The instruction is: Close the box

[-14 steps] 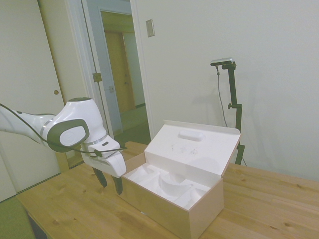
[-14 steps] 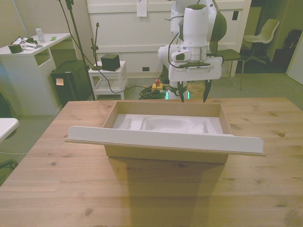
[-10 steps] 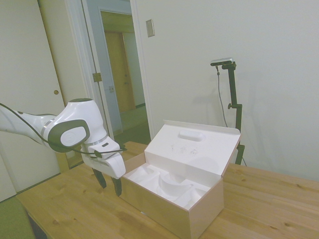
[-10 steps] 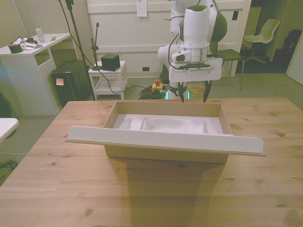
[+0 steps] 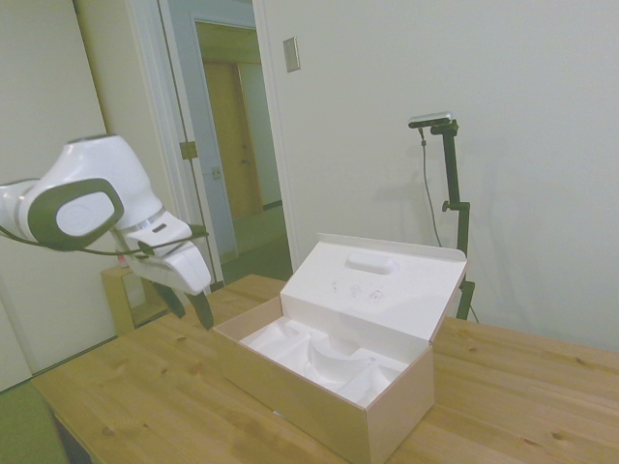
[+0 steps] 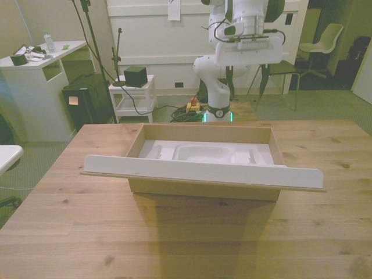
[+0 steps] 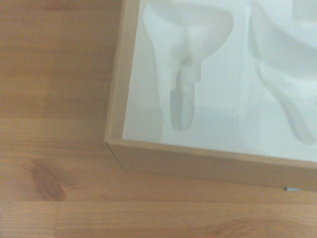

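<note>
- Wooden table (image 5: 145,396), pale walls, open doorway (image 5: 237,145) at 11 o'clock.
- Box (image 5: 329,387) sits open, lid (image 5: 377,285) raised.
- Gripper (image 5: 189,307) hangs clear of it — fingers apart, empty.

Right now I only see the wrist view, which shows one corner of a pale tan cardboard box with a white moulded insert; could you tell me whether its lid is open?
Observer: Yes. The pale pinkish-tan cardboard box has its hinged flap lid open, tilted up along the side away from the arm.
Operator: Thank you. Is the claw holding anything?
Observer: No. In the side view the claw is open and empty.
Operator: Is it touching the box?
Observer: No. It hangs clear of the box, above the wooden table.
</note>
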Controlling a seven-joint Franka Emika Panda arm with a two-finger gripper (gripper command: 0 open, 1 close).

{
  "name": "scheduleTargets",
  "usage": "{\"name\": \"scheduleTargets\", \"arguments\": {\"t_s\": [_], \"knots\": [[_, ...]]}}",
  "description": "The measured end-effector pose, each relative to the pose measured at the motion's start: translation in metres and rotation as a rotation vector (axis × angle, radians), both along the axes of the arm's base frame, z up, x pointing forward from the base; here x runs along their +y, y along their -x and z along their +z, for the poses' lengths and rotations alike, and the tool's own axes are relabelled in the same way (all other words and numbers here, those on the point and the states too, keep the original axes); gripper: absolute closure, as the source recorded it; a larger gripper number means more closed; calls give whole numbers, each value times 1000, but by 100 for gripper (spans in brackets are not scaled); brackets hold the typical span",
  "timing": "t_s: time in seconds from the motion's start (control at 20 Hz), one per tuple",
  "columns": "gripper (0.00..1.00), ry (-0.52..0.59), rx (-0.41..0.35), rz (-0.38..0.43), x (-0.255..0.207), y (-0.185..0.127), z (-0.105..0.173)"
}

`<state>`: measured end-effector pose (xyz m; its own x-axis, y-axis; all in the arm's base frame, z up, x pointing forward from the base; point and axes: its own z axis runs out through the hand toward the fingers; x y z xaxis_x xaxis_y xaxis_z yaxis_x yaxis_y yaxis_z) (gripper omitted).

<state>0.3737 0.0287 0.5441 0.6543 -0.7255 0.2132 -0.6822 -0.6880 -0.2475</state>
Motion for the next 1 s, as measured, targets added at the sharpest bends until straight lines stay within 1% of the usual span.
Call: {"name": "scheduleTargets", "arguments": {"t_s": [0.2, 0.4, 0.5, 0.6, 0.8, 1.0], "knots": [[0, -3, -118, 7, 5, -8, 60], [0, -1, -221, 13, 9, -21, 106], [0, 9, -268, 3, 4, -32, 118], [0, 24, -307, -12, -5, -44, 122], [0, 30, -344, -36, -25, -69, 128], [0, 67, -383, -46, -39, -105, 147]]}}
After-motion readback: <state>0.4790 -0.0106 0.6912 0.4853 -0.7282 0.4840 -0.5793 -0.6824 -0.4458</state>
